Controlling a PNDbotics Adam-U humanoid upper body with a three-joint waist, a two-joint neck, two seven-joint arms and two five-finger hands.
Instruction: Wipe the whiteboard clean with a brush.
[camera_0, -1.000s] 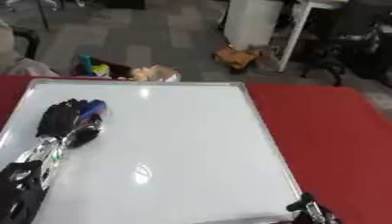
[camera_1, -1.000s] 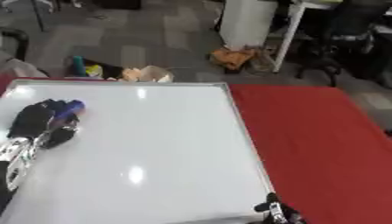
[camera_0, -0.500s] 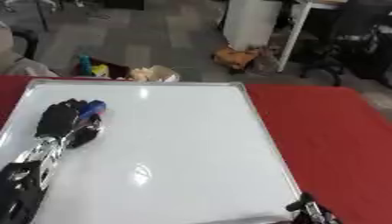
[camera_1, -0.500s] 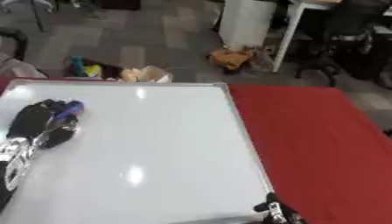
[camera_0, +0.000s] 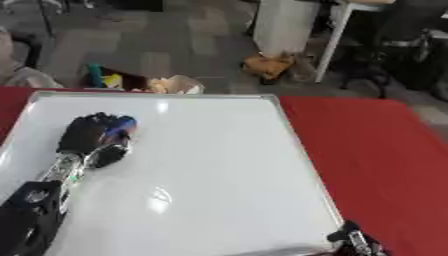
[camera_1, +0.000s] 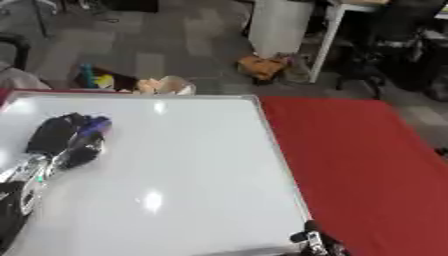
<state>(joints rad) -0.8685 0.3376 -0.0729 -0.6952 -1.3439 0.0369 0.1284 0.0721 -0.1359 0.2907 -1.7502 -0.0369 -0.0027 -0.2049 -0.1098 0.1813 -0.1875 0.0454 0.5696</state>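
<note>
The left hand (camera_0: 90, 136) lies on the whiteboard (camera_0: 201, 180), fingers curled round a blue brush (camera_0: 122, 124) near its far left corner. The right hand (camera_0: 357, 244) peeks in at the board's near right corner, on the red table (camera_0: 367, 150); I cannot tell its fingers' state. Nothing blocks the board's surface.
</note>
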